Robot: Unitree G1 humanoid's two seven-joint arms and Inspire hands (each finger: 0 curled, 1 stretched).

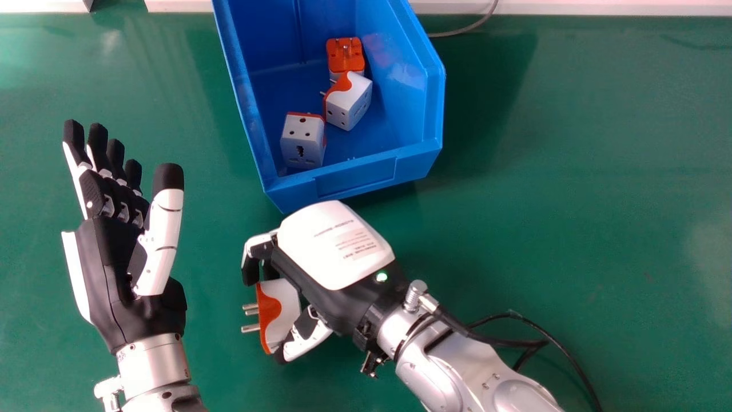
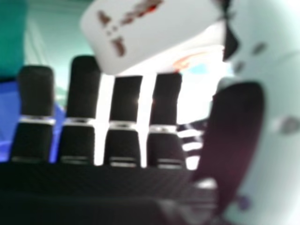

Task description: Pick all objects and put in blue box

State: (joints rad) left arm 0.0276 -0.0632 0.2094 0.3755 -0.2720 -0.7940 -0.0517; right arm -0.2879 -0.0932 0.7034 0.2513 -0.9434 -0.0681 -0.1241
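Three adapters (image 1: 302, 140) sit in the blue box (image 1: 357, 176). Fourth plug (image 1: 281, 309) is outside, near its front, clamped by the right hand (image 1: 334, 246). Left hand (image 1: 117, 274) idle, fingers straight. Probably one drop left.

the box (image 1: 349, 174) is plain blue, the adapters (image 1: 302, 140) white with orange, the table (image 1: 572, 229) green.
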